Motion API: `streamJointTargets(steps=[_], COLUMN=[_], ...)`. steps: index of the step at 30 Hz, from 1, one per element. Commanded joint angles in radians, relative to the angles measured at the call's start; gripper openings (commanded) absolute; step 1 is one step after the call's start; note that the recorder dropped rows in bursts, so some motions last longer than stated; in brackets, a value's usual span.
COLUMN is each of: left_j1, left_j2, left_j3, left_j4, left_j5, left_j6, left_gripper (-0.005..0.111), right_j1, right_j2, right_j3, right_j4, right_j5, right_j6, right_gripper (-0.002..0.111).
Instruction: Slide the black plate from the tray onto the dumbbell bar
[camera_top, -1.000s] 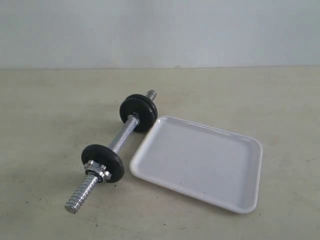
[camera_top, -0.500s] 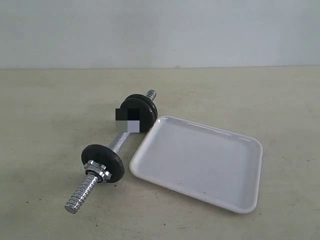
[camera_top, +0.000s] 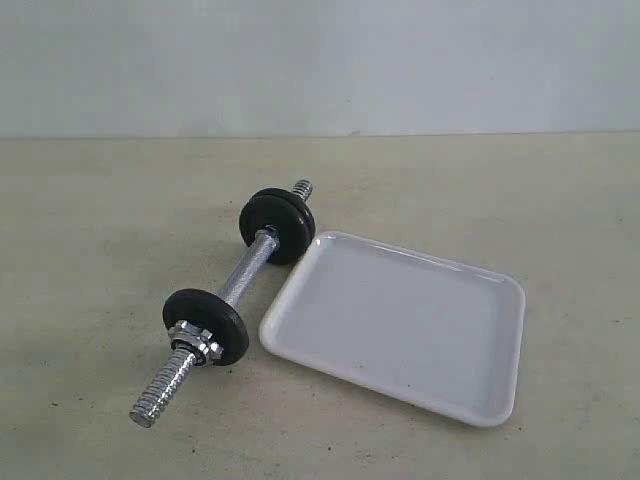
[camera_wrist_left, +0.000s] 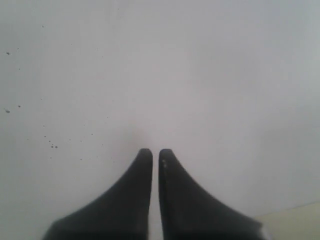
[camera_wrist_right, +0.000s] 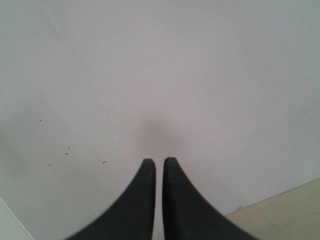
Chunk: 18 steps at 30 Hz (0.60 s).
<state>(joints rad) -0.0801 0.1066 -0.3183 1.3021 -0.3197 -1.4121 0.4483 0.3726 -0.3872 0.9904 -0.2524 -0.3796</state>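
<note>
Starting at the near end of the exterior view: a short chrome steel dumbbell bar lies on the beige matte surface, running diagonally from near-left to far-right. Its near coarse threaded end sticks out bare. Next along, a silver hex nut sits tight against a small round matte black weight plate, which is on the bar and standing on edge. The smooth bar middle follows. Further back, a second black plate is also on the bar, upright. It looks thicker than the first; cannot tell if it is one disc or a stacked pair. The far threaded tip pokes out behind it. Which plate is the task's one, cannot tell.

A shallow glossy white rectangular tray with rounded corners lies flat on the surface just right of the bar. Its near-left corner is just beside the first plate and its far-left corner is near the second; cannot tell whether they touch. A pale grey wall stands behind everything.

Wrist views: on the left gripper the jaws are closed, black fingers almost tip to tip with a thin slit, gripping nothing. Same on the right gripper: jaws closed, gripping nothing. Both face a pale speckled plane, blurred.
</note>
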Motion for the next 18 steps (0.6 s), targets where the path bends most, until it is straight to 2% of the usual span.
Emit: streamJointTargets(steps=[1, 6, 9, 11, 14, 18], left_j1=[-0.001, -0.001, -0.001, -0.001, 0.014, 0.028], left_j2=[-0.001, -0.001, -0.001, -0.024, -0.098, -0.107], left_j3=[0.006, 0.006, 0.006, 0.016, 0.084, 0.259], left_j4=[-0.001, -0.001, 0.013, 0.025, 0.025, 0.025], left_j5=[0.001, 0.001, 0.006, 0.041, 0.129, 0.244], left_j6=[-0.003, -0.003, 0.133, 0.138, 0.140, 0.151], left_gripper=[0.004, 0.004, 0.004, 0.004, 0.004, 0.004], right_j1=[0.005, 0.005, 0.005, 0.005, 0.005, 0.005], right_j2=[-0.002, -0.002, -0.002, -0.002, -0.002, -0.002], right_j3=[-0.005, -0.005, -0.005, -0.005, -0.005, -0.005], right_j4=[-0.013, -0.013, -0.013, -0.013, -0.013, -0.013], right_j5=[-0.006, -0.006, -0.006, -0.006, -0.006, -0.012], right_j6=[0.003, 0.003, 0.003, 0.003, 0.003, 0.003], right_gripper=[0.001, 0.001, 0.001, 0.001, 0.001, 0.001])
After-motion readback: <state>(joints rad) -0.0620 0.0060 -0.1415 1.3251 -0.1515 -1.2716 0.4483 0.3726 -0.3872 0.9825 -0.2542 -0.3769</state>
